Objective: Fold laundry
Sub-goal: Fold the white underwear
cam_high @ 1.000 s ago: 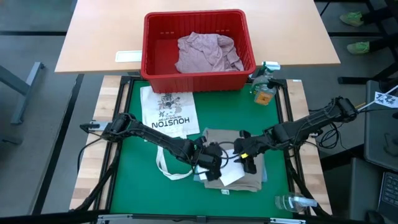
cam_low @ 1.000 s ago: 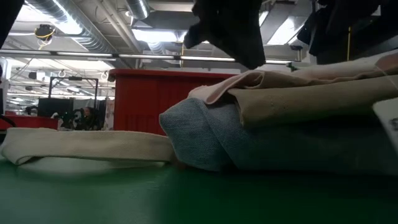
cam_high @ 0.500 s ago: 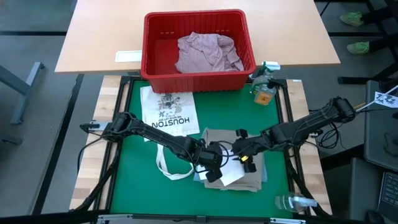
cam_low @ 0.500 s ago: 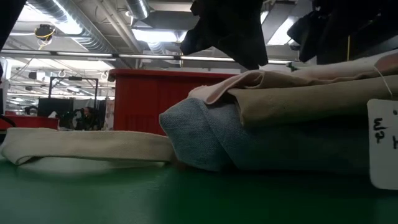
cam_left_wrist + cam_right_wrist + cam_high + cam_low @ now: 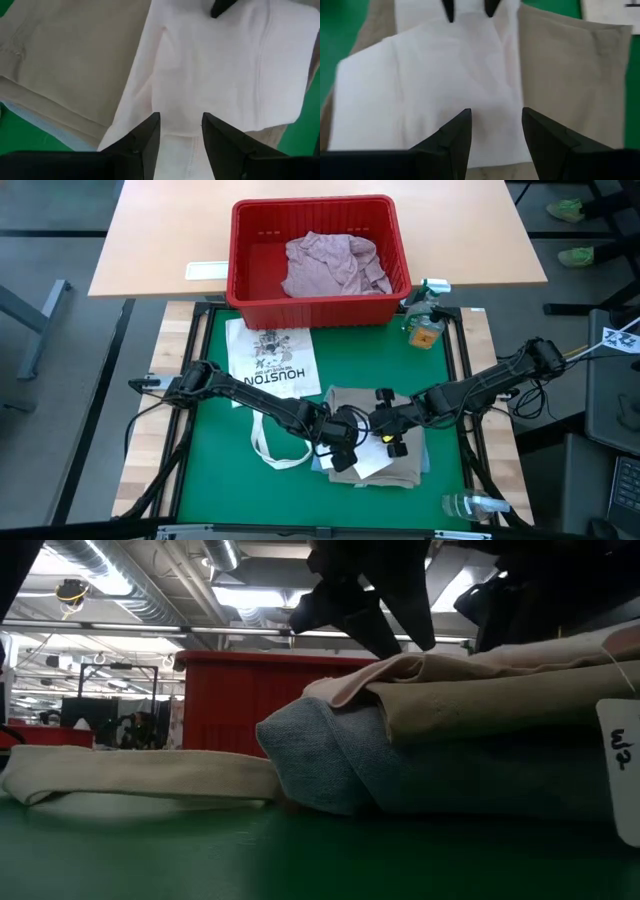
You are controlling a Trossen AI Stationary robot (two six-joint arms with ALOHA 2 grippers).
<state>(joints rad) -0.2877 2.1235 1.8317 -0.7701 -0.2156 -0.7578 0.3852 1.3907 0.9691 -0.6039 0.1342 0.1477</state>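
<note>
Pale garment [image 5: 210, 75] between both open tools [image 5: 181, 131]

Open right gripper [image 5: 492, 131] above white cloth [image 5: 435, 85] on khaki garment [image 5: 575, 80].

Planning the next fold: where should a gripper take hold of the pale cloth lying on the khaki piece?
Probably at a free edge of the pale cloth, from above: it lies flat on the khaki piece, with both open grippers, left and right, over it.
</note>
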